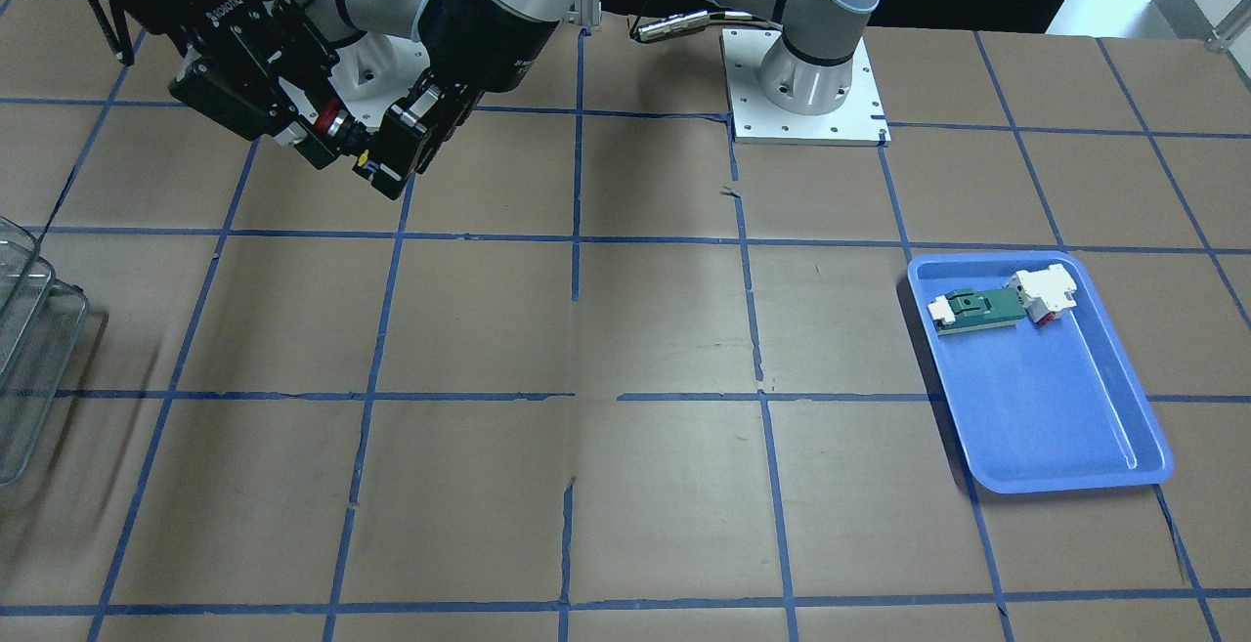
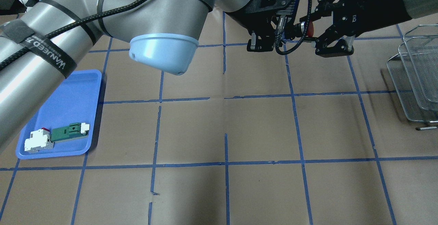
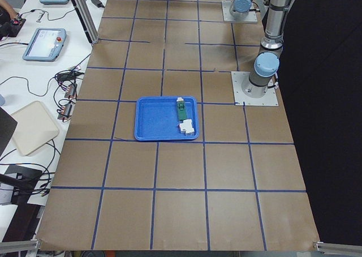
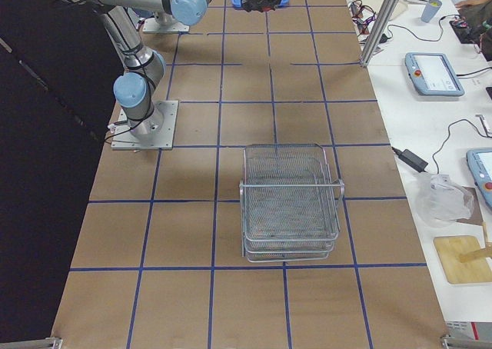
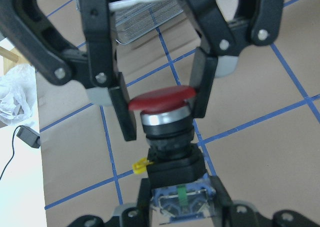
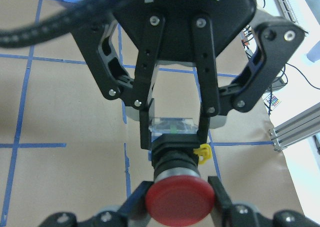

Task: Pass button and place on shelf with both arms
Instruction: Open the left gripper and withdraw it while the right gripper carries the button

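While the left tool [image 6: 175, 130] grips the button [image 6: 180, 203] by its base and the right tool [image 5: 162, 112] pinches the red cap, mid-air at 1 o'clock over the table [image 2: 226, 122], an early left release could let that shallow pinch slip, and the button drops.

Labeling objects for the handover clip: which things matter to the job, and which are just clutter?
In the job: button, left claw, right claw, shelf.
Lying about: blue tray, green-and-white part, white block.
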Action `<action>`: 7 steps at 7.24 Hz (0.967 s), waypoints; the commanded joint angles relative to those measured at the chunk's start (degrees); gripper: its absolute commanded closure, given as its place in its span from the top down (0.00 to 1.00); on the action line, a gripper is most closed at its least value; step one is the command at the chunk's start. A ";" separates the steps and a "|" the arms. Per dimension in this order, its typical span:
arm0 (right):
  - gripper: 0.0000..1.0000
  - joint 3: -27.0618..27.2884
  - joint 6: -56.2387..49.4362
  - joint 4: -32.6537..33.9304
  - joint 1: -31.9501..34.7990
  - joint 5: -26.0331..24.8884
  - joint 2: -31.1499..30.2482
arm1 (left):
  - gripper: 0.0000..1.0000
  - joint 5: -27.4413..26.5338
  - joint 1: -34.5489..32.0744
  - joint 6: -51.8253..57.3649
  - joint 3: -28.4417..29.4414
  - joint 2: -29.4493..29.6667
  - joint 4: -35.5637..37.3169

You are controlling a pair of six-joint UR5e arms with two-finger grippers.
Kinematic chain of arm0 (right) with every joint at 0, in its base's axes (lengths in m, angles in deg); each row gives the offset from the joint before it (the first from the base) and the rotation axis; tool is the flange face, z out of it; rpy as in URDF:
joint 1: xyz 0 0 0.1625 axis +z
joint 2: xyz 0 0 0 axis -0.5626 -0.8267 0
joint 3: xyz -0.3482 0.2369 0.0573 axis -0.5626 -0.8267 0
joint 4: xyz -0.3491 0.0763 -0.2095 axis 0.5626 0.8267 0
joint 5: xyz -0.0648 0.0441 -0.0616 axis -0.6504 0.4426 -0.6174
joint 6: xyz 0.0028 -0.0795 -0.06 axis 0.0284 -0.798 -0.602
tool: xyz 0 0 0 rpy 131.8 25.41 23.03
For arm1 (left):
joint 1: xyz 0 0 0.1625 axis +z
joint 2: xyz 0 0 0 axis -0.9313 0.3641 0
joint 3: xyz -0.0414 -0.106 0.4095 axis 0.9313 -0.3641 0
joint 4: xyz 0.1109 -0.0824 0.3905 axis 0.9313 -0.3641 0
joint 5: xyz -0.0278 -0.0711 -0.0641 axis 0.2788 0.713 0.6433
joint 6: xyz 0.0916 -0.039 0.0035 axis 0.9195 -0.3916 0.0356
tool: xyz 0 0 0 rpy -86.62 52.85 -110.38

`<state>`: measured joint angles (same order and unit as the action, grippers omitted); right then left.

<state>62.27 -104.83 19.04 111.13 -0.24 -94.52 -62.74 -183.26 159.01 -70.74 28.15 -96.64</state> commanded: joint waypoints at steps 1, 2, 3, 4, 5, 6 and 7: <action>0.00 0.00 -0.02 -0.01 0.01 0.07 -0.04 | 0.96 0.19 0.01 -1.59 0.00 -0.22 -0.40; 0.00 0.00 -0.02 -0.01 0.01 0.07 -0.04 | 1.00 0.10 0.10 -2.20 0.09 -0.57 -1.18; 0.00 0.00 -0.11 0.08 0.01 -0.19 -0.04 | 1.00 -0.16 0.45 -2.90 0.27 -1.01 -2.58; 0.00 -0.08 -2.28 -0.10 -0.25 -0.80 0.14 | 1.00 -0.51 3.50 -5.78 0.96 -2.06 -7.29; 0.00 -0.08 -3.61 -0.19 -2.52 -1.76 0.49 | 1.00 -0.60 8.14 -10.07 1.14 -3.03 -8.91; 0.00 -0.26 -4.67 -0.45 -8.28 -2.47 1.36 | 1.00 -0.69 11.58 -11.07 0.62 -3.82 -13.45; 0.00 -1.04 -7.64 -0.71 -13.04 -2.82 3.98 | 1.00 -1.04 13.61 -15.35 0.36 -4.44 -15.93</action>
<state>61.86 -109.72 18.61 103.67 -2.46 -92.82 -63.47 -172.85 147.71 -70.07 24.56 -108.96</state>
